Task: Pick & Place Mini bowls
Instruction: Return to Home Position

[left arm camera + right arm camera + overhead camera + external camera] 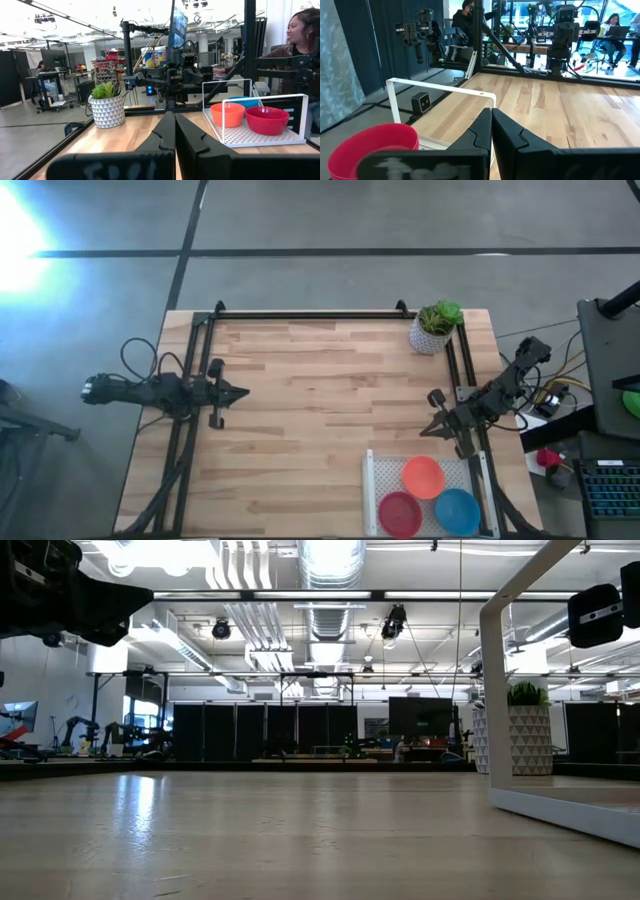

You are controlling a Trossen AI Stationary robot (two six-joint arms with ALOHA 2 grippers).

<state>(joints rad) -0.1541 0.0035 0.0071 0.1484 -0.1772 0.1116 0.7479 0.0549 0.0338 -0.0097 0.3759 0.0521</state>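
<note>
Three mini bowls sit rim up in a white rack (372, 480) at the table's near right corner: orange (423, 477), red (400, 513) and blue (457, 511). The left wrist view shows the orange (227, 114) and red (266, 120) ones in front and the blue (245, 100) behind. My left gripper (243, 392) hovers shut at the table's left side, pointing right. My right gripper (424, 435) hovers shut just beyond the rack, pointing toward the table's near left. In its wrist view the red bowl (375, 150) lies close beside its fingers (491, 122).
A white patterned pot with a green plant (434, 328) stands at the far right corner. Black frame rails (310, 313) run along the table's far, left and right edges. Bare wood (320, 400) spreads across the middle. A person (300, 30) sits beyond the right side.
</note>
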